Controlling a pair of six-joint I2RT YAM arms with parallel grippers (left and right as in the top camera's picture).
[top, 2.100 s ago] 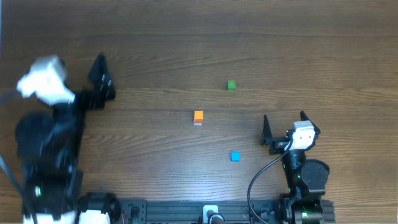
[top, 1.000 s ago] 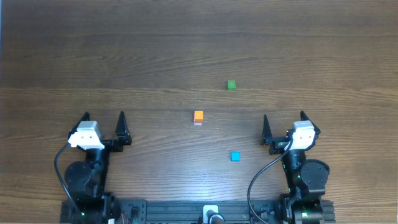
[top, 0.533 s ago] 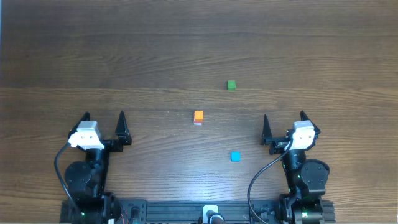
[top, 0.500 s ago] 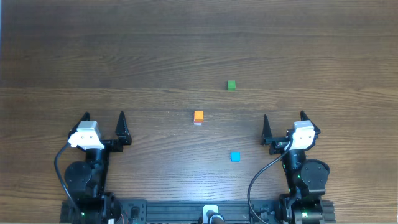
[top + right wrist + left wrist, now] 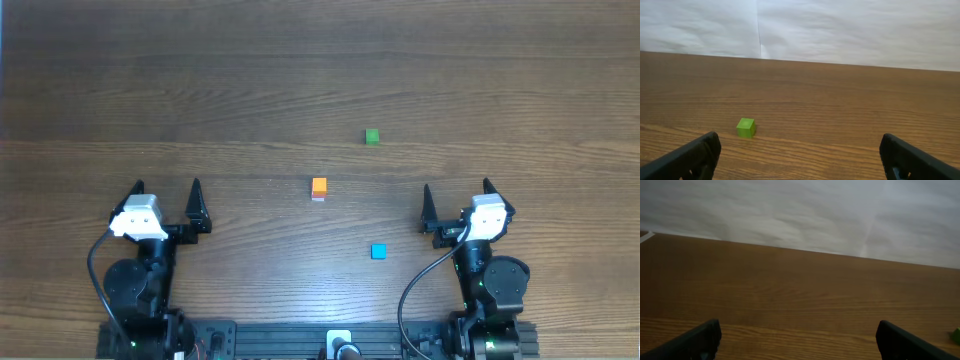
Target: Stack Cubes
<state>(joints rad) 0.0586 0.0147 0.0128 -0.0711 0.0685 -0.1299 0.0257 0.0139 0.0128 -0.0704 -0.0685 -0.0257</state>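
Note:
An orange cube (image 5: 319,186) rests on top of a pale cube (image 5: 318,198) near the middle of the wooden table. A green cube (image 5: 372,136) lies farther back to the right, also seen in the right wrist view (image 5: 745,127). A blue cube (image 5: 378,251) lies near the front, left of the right arm. My left gripper (image 5: 166,197) is open at the front left with nothing between its fingers. My right gripper (image 5: 455,201) is open at the front right, also holding nothing. A sliver of the green cube (image 5: 955,336) shows at the edge of the left wrist view.
The wooden table (image 5: 300,80) stretches bare behind and between the cubes. A white wall (image 5: 840,30) stands beyond the table's far edge. Both arm bases sit on a black rail (image 5: 330,340) at the front edge.
About two seconds ago the left arm was raised and reaching out at the far left; it has drawn back to its rest pose at the front left. Cubes and right arm are unchanged.

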